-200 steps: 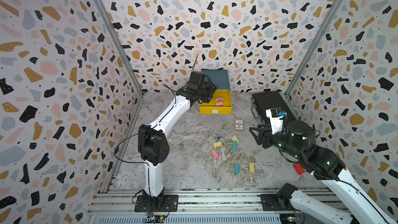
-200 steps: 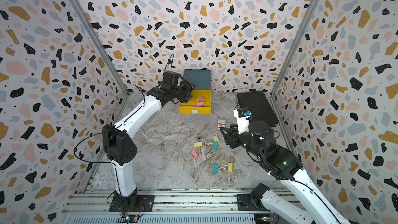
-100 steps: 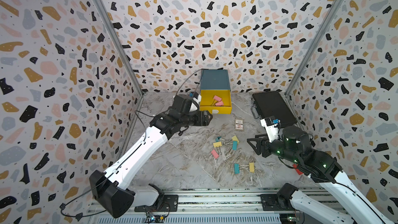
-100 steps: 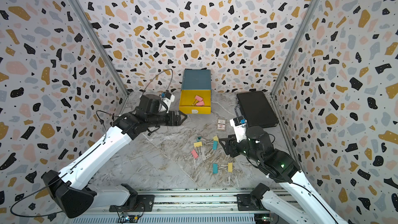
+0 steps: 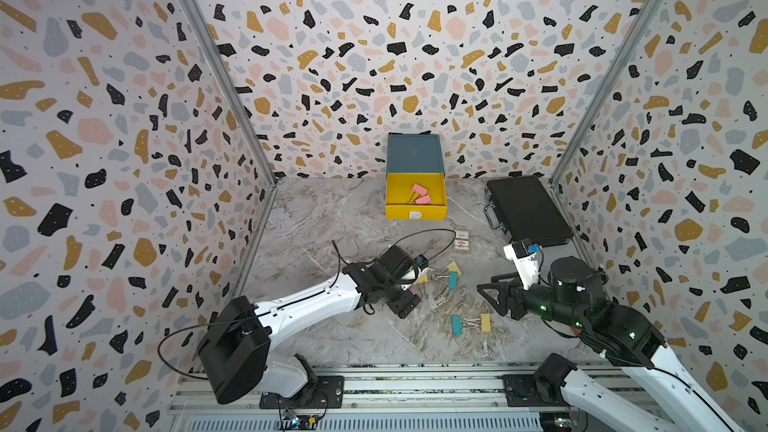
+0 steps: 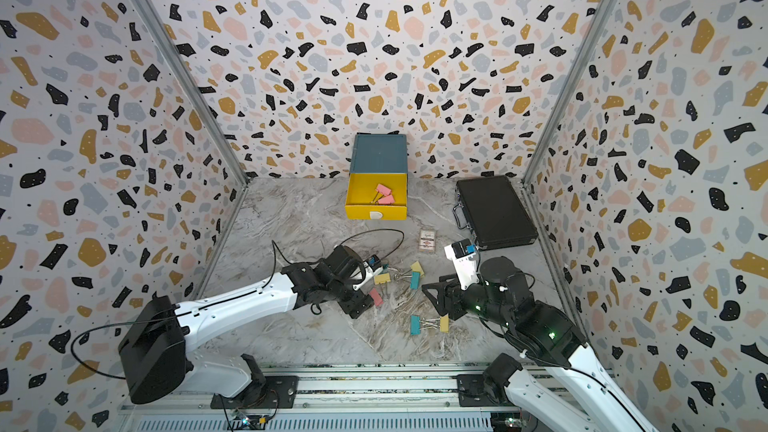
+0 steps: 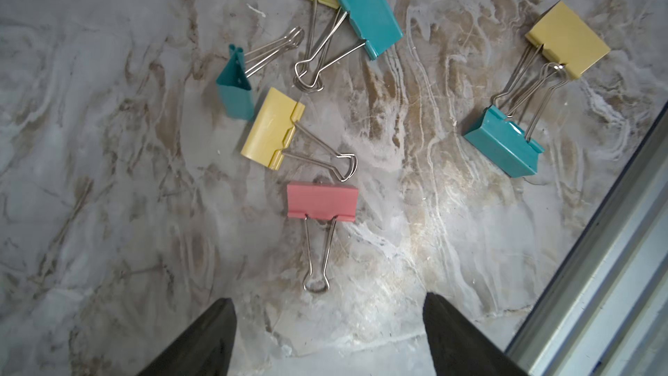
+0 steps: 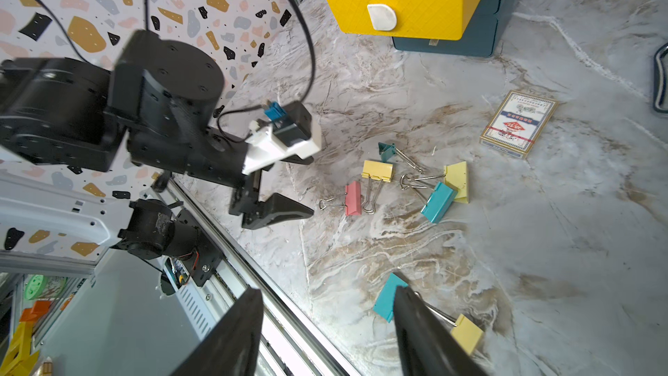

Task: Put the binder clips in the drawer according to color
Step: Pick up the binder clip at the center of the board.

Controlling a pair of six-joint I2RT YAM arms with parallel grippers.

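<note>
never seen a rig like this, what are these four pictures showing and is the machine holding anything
These are two robot arms mounted at the front of a marble-look table. Two pictures come from a camera pair overhead, so they look nearly alike. The other two come from a camera on each arm's wrist, looking past its tool. At the back stands a small teal chest with its yellow top drawer pulled out and two pink binder clips inside. On the table lie seven more: one pink clip, three yellow clips, three teal clips, plus a pack of cards and a black briefcase. The left tool is open, with the pink clip right ahead of it. The right tool is open too. Neither holds anything.
</note>
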